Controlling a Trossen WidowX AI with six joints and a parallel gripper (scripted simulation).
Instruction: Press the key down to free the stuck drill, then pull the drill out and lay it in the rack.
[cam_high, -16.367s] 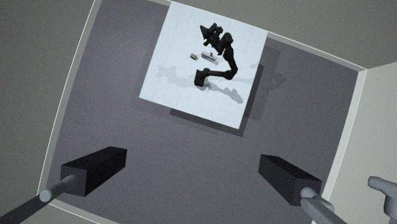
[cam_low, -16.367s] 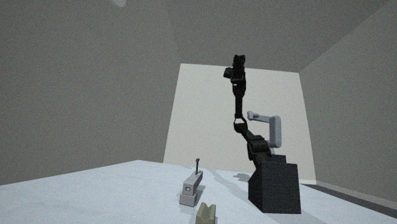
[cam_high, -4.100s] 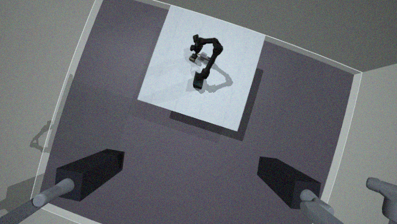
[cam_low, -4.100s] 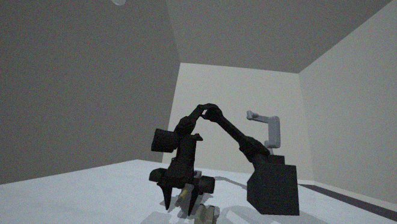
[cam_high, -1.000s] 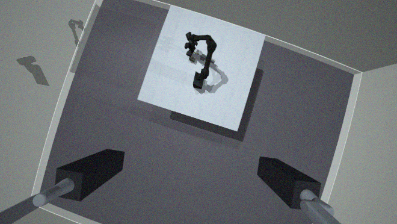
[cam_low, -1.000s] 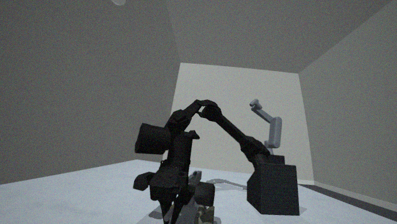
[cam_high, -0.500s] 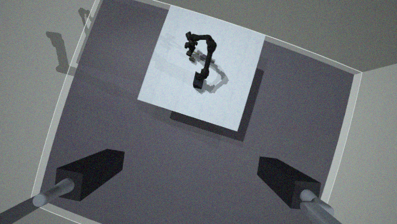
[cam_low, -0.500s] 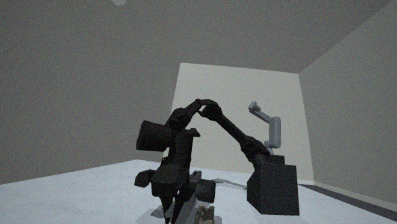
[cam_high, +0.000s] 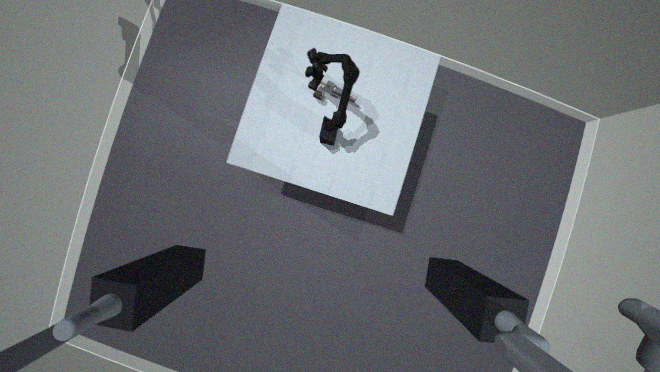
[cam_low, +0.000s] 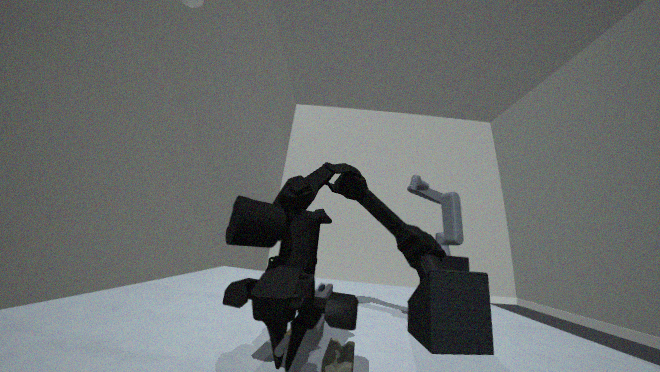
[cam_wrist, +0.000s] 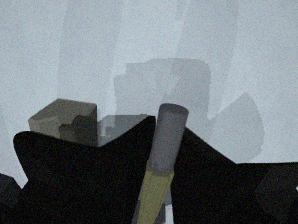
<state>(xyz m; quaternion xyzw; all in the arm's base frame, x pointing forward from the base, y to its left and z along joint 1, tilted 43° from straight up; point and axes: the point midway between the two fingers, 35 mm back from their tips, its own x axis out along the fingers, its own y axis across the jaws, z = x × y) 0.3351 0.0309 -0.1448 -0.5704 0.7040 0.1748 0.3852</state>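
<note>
My gripper (cam_low: 283, 364) (cam_wrist: 161, 123) points down over the white table and is shut on the drill. The drill (cam_wrist: 169, 142) stands out between the fingertips in the wrist view, with a grey round end and a yellow part below it. A brown-grey block (cam_wrist: 62, 116) (cam_low: 339, 357) is beside the gripper, to the left in the wrist view and to the right in the exterior view. Small grey parts (cam_high: 345, 95) lie near the gripper in the top view. I cannot tell which of these is the key or the rack; the fingers hide part of the scene.
The arm's black base box (cam_high: 328, 136) (cam_low: 457, 315) stands on the white table (cam_high: 300, 150) (cam_low: 150, 320). A grey arm-like shape (cam_low: 452, 217) rises behind the base. Two large black blocks (cam_high: 165, 280) (cam_high: 465, 295) with grey rods are off the table, in the lower part of the top view.
</note>
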